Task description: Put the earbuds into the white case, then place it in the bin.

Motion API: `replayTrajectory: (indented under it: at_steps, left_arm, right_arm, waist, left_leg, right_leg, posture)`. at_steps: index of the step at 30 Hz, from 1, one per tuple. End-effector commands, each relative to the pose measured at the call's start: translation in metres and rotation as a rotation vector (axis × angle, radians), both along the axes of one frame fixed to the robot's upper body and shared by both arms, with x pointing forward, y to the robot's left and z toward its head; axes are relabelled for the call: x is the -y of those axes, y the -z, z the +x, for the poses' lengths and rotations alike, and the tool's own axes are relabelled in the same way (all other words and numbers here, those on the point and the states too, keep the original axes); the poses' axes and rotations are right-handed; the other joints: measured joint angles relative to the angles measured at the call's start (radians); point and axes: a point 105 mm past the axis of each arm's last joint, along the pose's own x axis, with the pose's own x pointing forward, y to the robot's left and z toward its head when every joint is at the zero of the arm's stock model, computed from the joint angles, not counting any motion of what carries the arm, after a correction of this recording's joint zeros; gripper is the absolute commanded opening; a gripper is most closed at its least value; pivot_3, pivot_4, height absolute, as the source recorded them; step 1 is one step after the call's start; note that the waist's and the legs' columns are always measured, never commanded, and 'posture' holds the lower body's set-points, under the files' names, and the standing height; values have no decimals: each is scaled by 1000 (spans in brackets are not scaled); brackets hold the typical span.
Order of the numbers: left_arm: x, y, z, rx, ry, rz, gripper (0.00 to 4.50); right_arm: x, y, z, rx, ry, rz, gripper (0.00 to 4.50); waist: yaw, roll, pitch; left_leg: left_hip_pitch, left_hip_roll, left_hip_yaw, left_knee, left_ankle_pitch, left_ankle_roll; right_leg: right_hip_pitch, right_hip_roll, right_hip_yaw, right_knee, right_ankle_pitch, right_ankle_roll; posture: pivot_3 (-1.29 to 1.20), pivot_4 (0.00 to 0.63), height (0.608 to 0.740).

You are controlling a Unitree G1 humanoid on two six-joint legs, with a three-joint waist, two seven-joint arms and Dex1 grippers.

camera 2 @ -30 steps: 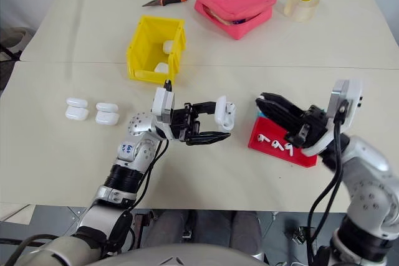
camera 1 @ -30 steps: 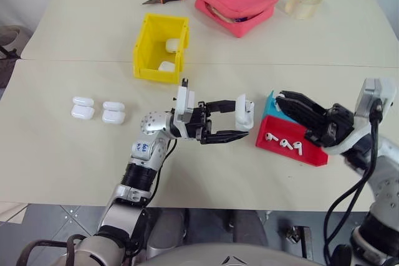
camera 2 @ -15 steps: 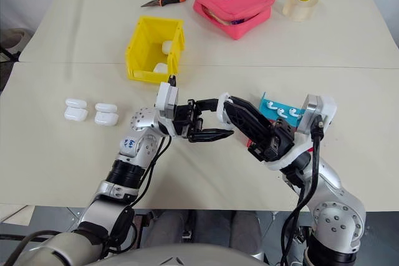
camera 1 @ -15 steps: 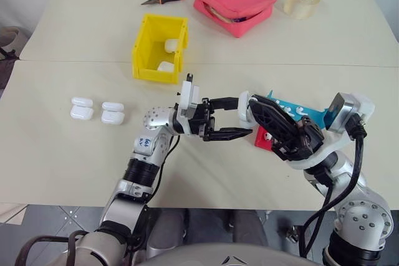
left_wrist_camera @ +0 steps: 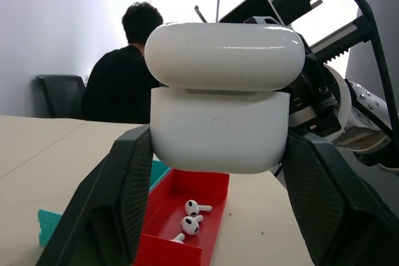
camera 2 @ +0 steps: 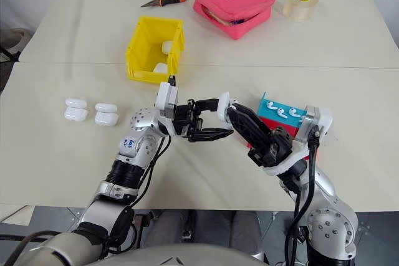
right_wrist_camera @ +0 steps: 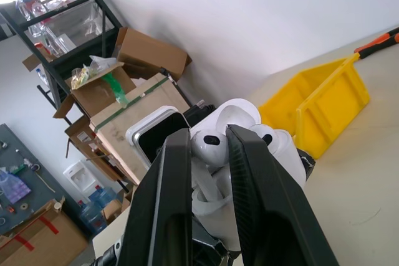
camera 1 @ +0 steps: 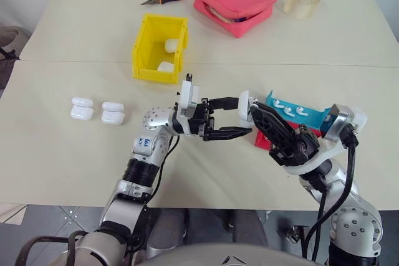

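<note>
- Currently, my left gripper clamps the white case, lid flipped open, above the table.
- My right gripper pinches one earbud right at the case.
- Other earbuds lie in the red tray.
- I see the bin well behind, holding two cases.

left gripper clamped on white case (lid up) — right gripper beside it; two cases in yellow bin

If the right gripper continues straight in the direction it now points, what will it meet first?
Most likely the white case held open in the left gripper. The right gripper, pinching an earbud, points right at the case, already very close; exact depth is unclear.
</note>
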Motion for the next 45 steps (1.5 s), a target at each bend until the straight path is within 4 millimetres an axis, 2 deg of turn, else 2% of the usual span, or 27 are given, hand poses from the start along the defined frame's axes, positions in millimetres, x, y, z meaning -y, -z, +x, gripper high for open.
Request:
replayTrajectory:
  at_steps: [1, 5, 12, 16, 20, 23, 27, 29, 33, 36, 39, 42, 45]
  left_arm:
    - [1, -15, -3, 34, 9, -63, 2762]
    - [1, -16, -2, 33, 5, -71, 2762]
    - [1, -15, -4, 31, 18, -70, 2762]
    - [1, -14, -4, 29, 19, -63, 2762]
    - [-12, -8, 5, 49, -63, 15, 2762]
    - [-21, 1, 12, 88, -126, 134, 2762]
    - [-32, 15, 19, 218, -167, 363, 2762]
    - [-32, 16, 21, 284, -160, 447, 2762]
    - [-25, 16, 23, 358, -141, 545, 2762]
    - [-17, 16, 21, 356, -134, 561, 2762]
    - [-9, 17, 18, 350, -121, 555, 2762]
    - [-5, 19, 15, 346, -113, 550, 2762]
    - [-4, 19, 12, 342, -110, 532, 2762]
  right_arm:
    - [1, 8, -1, -15, 8, -35, 480]
    - [5, 11, 1, -39, 30, -50, 480]
    - [5, -7, -1, 40, -14, -82, 2781]
    - [14, -14, 1, 74, 10, -113, 4207]
    - [43, -9, -1, 46, 64, -194, 4207]
    - [57, -3, -1, 29, 101, -295, 3581]
    - [60, 13, -1, 44, 71, -571, 2239]
    - [54, 15, 0, 76, 26, -671, 1512]
    - [30, 3, 5, 138, -53, -692, 137]
    - [6, 1, 7, 163, -133, -728, 62]
    - [-7, -3, 16, 168, -145, -728, 62]
    - [-13, -1, 23, 153, -150, -739, 62]
    - [-8, 9, 32, 106, -123, -783, 62]
  waist:
    - [0, 0, 0]
    - [0, 0, 0]
    - [1, 0, 0]
    - [1, 0, 0]
    - [4, 0, 0]
    - [2, 0, 0]
    - [1, 0, 0]
    - [2, -1, 0]
    - [4, -1, 1]
    - [2, -1, 1]
    - [2, -2, 1]
    - [4, -2, 1]
    - [4, -2, 1]
  left_leg:
    - [0, 0, 0, 0, 0, 0]
    - [0, 0, 0, 0, 0, 0]
    - [0, 0, 0, 0, 0, 0]
    - [0, 0, 0, 0, 0, 0]
    - [0, 0, 0, 0, -1, 1]
    - [0, 0, 1, 0, -1, 2]
    - [1, 0, 2, -1, -1, 2]
    - [1, 0, 2, -1, -1, 2]
    - [0, 0, 2, -1, -1, 2]
    - [0, 0, 1, -1, -1, 2]
    - [-1, 1, 0, -1, -1, 2]
    - [-1, 0, 0, -1, -1, 2]
    - [-2, 0, -1, -1, -1, 2]
  right_leg:
    - [0, 0, 0, 0, 0, 0]
    - [0, 0, 0, 0, 0, 0]
    - [0, 0, 0, 0, 0, 0]
    - [0, 0, 0, -1, 0, 0]
    - [0, 0, 0, -1, 0, 0]
    - [0, 0, 0, -1, 0, 0]
    - [0, 0, 1, -1, 0, 0]
    - [0, 0, 1, -1, 0, 0]
    - [0, 0, 1, -2, 0, 0]
    - [0, 0, 1, -3, 0, 0]
    - [0, 0, -1, -3, 0, 0]
    - [0, 0, -1, -3, 0, 0]
    - [0, 0, -1, -3, 0, 0]
  posture:
    - [0, 150, 740]
    - [0, 150, 740]
    - [0, 150, 740]
    - [0, 150, 740]
    - [0, 150, 740]
    - [0, 150, 740]
    - [0, 150, 740]
    - [0, 150, 740]
    - [0, 150, 740]
    - [0, 150, 740]
    - [0, 150, 740]
    - [0, 150, 740]
    - [0, 150, 740]
